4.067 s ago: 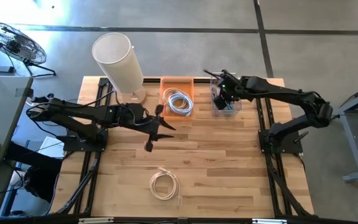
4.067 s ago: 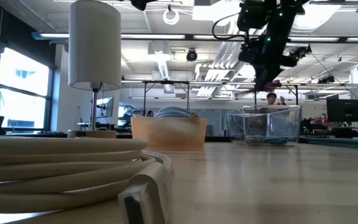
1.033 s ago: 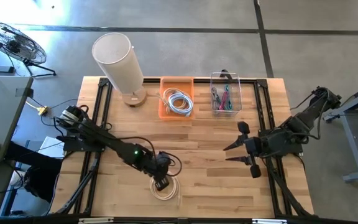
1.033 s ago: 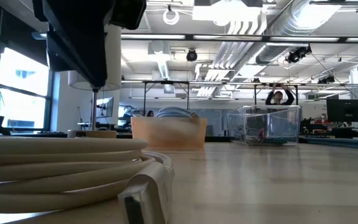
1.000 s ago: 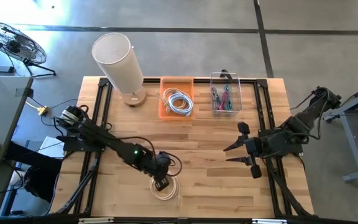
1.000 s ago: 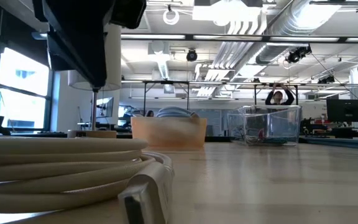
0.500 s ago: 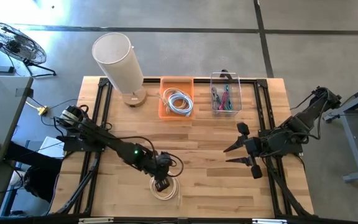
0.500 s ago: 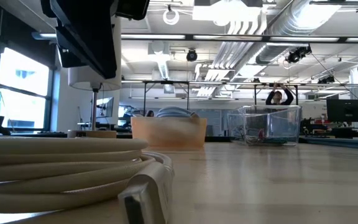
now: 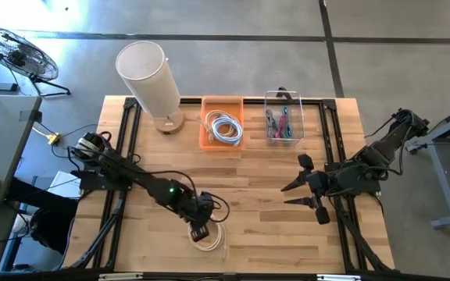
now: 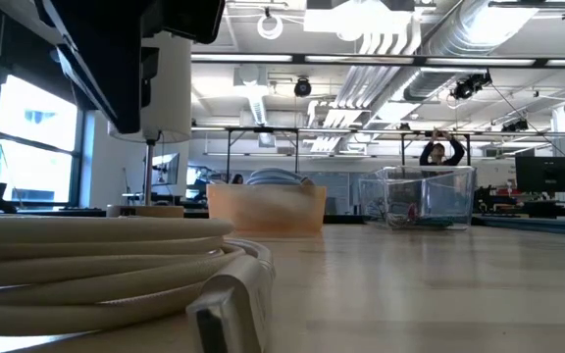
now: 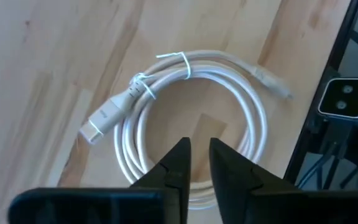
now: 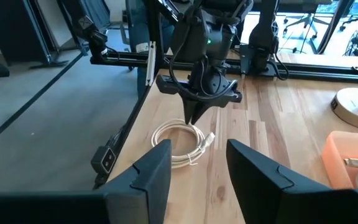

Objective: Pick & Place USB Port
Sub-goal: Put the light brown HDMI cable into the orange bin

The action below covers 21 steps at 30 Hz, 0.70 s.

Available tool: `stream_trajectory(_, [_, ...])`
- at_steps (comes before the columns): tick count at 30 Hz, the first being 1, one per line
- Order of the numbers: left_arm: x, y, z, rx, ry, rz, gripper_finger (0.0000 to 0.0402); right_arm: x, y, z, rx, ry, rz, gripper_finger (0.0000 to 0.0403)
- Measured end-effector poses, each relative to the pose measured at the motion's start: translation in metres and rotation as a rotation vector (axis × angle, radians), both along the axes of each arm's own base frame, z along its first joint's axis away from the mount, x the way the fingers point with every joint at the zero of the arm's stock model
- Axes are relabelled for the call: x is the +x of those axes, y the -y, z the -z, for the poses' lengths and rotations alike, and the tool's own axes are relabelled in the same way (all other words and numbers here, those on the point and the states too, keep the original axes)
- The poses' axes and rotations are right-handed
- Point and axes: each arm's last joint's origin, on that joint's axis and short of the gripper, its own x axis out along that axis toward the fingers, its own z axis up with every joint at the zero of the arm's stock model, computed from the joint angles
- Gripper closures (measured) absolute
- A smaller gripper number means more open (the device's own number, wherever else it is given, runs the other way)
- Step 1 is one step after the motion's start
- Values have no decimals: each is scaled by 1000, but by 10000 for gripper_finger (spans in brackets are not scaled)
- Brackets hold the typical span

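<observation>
We saw the coiled white cable (image 11: 191, 124) flat on the tabletop (image 9: 272, 226), plug (image 11: 101, 121) pointing away; left gripper (image 11: 196, 152) hovered nearly closed, empty.

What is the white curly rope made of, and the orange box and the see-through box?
The coiled white cable looks like soft matte rubbery plastic: it bends in smooth loops and has a moulded plug. The orange rectangular bin seems to be slightly see-through plastic, glowing in the low view. The clear square container looks like glossy hard plastic, since its contents show through.
</observation>
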Motion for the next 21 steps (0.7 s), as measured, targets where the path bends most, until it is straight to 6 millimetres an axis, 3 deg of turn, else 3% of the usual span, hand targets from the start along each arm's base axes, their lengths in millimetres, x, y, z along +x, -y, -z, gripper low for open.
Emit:
stream_trajectory(14, [-1,-1,1,21,-5,27,163,0,-1,0,44,-16,-18,257])
stream_trajectory(21, [-1,0,1,18,-4,61,123,0,-1,0,43,-15,-15,257])
